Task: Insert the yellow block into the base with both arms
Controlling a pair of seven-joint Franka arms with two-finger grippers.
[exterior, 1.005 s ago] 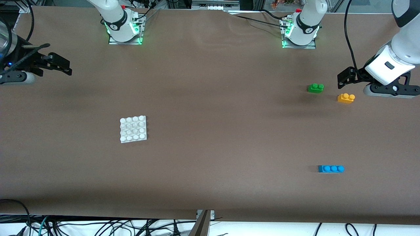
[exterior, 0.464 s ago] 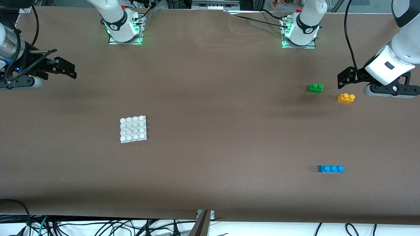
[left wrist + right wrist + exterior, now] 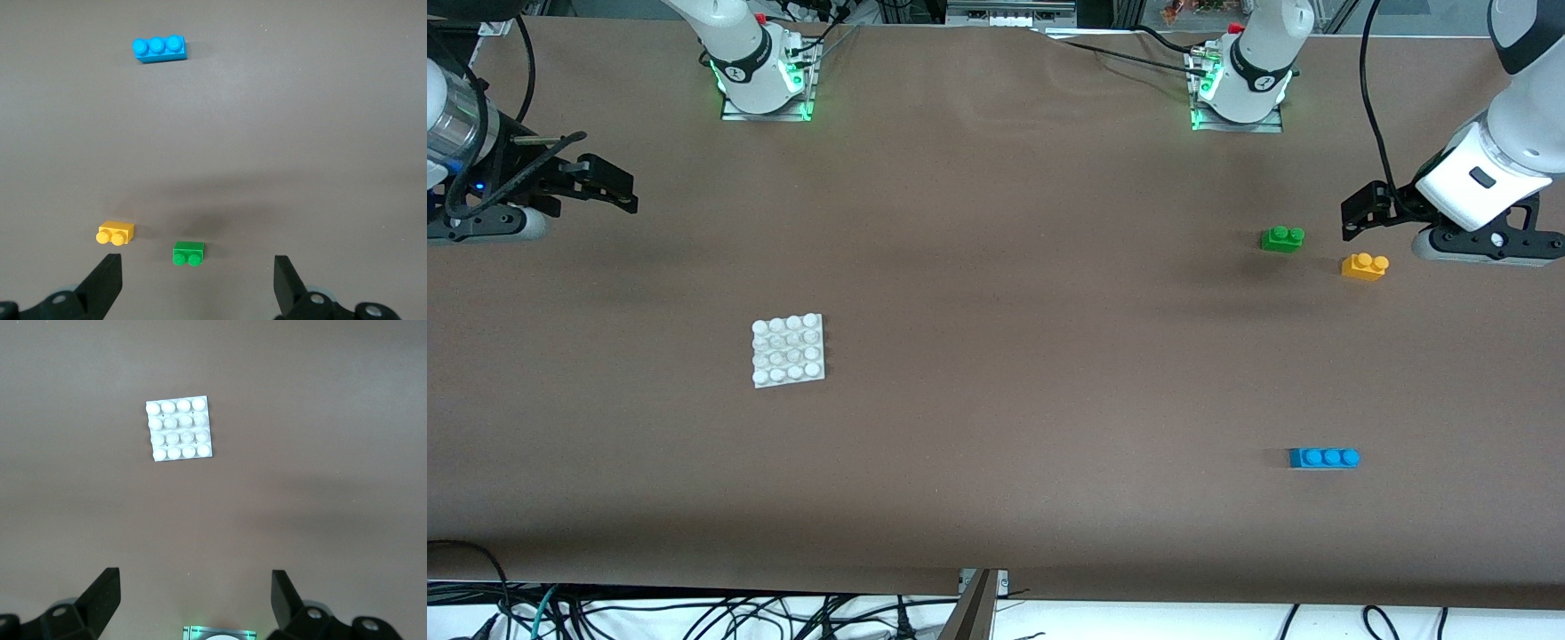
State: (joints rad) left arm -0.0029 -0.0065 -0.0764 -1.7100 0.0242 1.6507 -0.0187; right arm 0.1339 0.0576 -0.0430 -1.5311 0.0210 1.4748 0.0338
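Orange-yellow, the yellow block sits on the brown table toward the left arm's end, beside the green brick and a little nearer the front camera. The blue brick lies nearer that camera still. The left gripper hangs over the table close to the yellow block, fingers spread wide, holding nothing. The right gripper hangs at the right arm's end, likewise spread and empty, well apart from the base.
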